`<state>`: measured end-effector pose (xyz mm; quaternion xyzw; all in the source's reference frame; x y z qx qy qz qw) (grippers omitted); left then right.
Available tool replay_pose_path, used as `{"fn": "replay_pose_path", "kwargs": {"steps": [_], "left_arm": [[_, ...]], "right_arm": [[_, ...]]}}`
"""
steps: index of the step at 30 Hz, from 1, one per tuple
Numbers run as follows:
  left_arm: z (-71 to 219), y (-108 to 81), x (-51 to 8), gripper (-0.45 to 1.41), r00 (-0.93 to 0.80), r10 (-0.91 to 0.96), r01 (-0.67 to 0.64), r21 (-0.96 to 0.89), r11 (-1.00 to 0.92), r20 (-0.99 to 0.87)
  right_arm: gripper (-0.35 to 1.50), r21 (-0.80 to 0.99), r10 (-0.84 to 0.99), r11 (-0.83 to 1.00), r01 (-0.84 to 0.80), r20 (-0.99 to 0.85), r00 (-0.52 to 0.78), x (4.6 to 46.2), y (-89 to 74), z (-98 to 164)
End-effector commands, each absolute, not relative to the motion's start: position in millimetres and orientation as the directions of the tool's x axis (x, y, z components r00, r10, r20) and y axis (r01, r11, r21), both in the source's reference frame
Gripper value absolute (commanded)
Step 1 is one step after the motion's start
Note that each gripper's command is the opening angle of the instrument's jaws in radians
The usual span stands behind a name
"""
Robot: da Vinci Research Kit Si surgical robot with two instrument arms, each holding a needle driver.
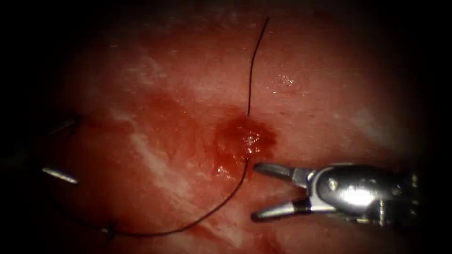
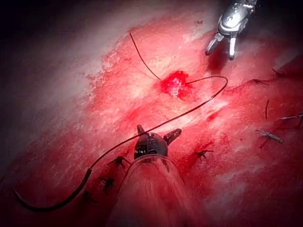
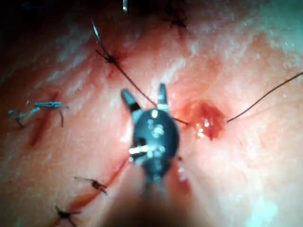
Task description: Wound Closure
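My right tool (image 1: 255, 191) hovers just right of and below a red, wet spot (image 1: 245, 138) on the tissue, jaws open and holding nothing. The dark thread (image 1: 250, 70) comes down from the far side, enters the tissue at that spot, comes out below it and sweeps left to the needle's tail (image 1: 110, 230). The curved needle (image 2: 47, 206) lies loose on the tissue, left of the spot, outside the tissue. My left tool (image 2: 156, 131) stands with its jaws spread, empty; the thread (image 2: 189, 111) crosses in front of it. In the right wrist view the right tool (image 3: 144, 97) is open beside the spot (image 3: 204, 120).
Several finished stitches with cut thread ends sit on the tissue, such as one knot (image 2: 203, 153), another knot (image 2: 270, 136), and a pale-ended stitch (image 3: 38, 109). Red fluid stains the tissue around the left tool.
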<state>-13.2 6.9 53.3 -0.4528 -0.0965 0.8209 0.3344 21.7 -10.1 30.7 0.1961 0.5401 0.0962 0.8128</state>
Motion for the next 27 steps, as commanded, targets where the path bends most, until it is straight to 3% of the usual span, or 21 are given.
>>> {"fn": "replay_pose_path", "kwargs": {"steps": [1, 8, 12, 16, 23, 27], "left_arm": [[53.7, 6.4, -13.7, 0.66, -0.374, 0.637, -0.458, -0.463, -0.759, -0.675], [52.8, 4.2, -15.2, 0.56, -0.542, 0.507, -0.358, -0.361, -0.861, -0.670], [52.2, 3.1, -17.2, 0.56, -0.540, 0.458, -0.293, -0.352, -0.889, -0.706], [50.5, 2.3, -20.2, 0.44, -0.487, 0.412, -0.174, -0.376, -0.910, -0.770], [48.5, 2.0, -23.3, 0.37, -0.383, 0.377, -0.074, -0.378, -0.923, -0.844], [46.8, 2.5, -24.3, 0.24, -0.263, 0.381, -0.031, -0.386, -0.922, -0.887]], "right_arm": [[1.25, 0.404, 0.345, 0.912, 0.065, -0.845, 0.408, 22.6, -11.2, 31.2], [1.25, 0.309, 0.228, 0.946, 0.101, -0.851, 0.472, 23.5, -12.4, 31.9], [1.24, 0.306, 0.220, 0.946, 0.105, -0.848, 0.482, 23.7, -12.5, 31.7], [1.22, 0.303, 0.224, 0.948, 0.096, -0.851, 0.475, 23.2, -12.2, 31.9], [1.20, 0.285, 0.225, 0.957, 0.059, -0.852, 0.473, 21.3, -12.0, 32.4], [1.19, 0.278, 0.225, 0.959, 0.045, -0.851, 0.475, 20.3, -11.9, 32.5]]}}
